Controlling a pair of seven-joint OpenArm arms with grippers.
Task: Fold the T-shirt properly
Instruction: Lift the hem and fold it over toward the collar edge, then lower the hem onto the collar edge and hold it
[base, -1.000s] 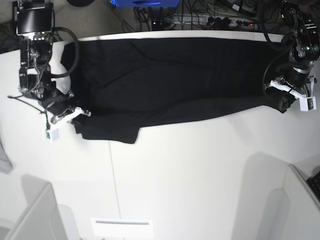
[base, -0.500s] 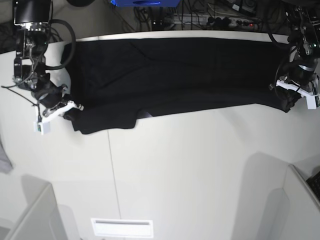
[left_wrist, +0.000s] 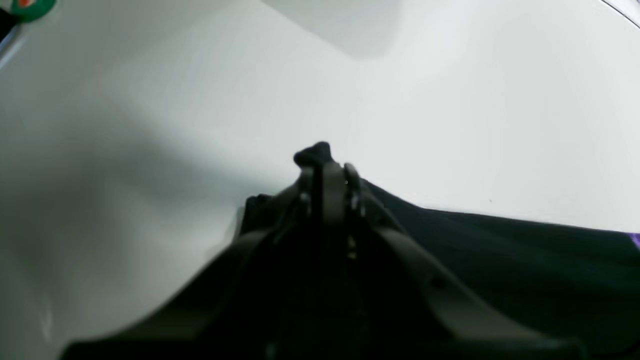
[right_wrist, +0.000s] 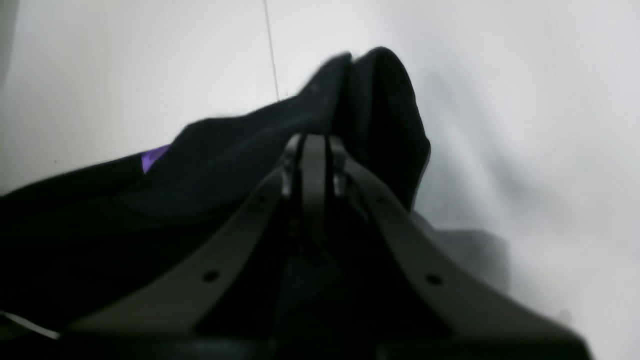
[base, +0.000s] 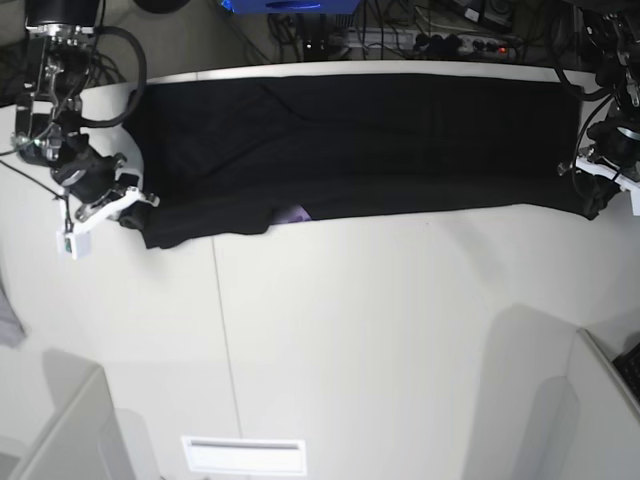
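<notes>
T-shirt (base: 350, 140): a large black garment stretched as a long band across the far half of the white table (base: 380, 340), its far edge running along the table's far edge and its near edge lying roughly straight from one arm to the other. Near the middle of the near edge a small patch of purple print (base: 293, 213) peeks out from under a fold. Right gripper (base: 128, 212), at the base view's left: jaws pressed together on the shirt's near corner; the right wrist view shows a bunched peak of black cloth (right_wrist: 370, 105) rising past the closed fingertips (right_wrist: 312, 150), with a sliver of purple beside it. Left gripper (base: 598, 192), at the base view's right: jaws likewise clamped on the opposite corner; in the left wrist view a small black tuft (left_wrist: 314, 152) protrudes beyond the tips, apparently cloth, though blur limits certainty. Beyond the table's far edge lie cables and a power strip (base: 460, 42).
</notes>
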